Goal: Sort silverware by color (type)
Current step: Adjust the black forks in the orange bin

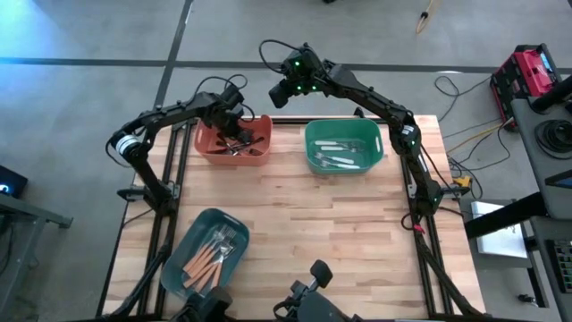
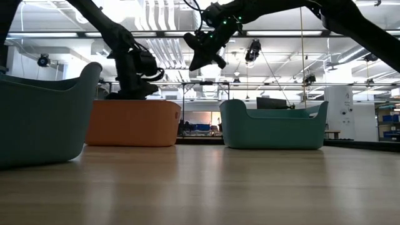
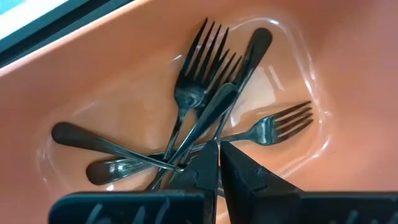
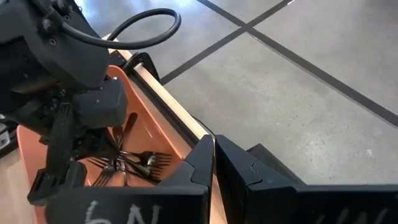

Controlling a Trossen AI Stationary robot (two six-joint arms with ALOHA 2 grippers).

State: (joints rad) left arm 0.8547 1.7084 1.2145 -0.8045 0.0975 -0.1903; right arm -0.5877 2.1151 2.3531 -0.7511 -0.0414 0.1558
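Black forks [image 3: 205,99] in orange bin [image 1: 207,143], white-handled utensils [image 1: 340,154] in green bin [image 1: 313,161]

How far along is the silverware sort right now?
It looks nearly finished. The black forks lie in the orange plastic bin, the white-handled utensils in the green bin, and the orange-handled forks in the blue bin. No silverware shows loose on the wooden table. The left gripper is shut just above the black forks; the right gripper hangs shut, empty.
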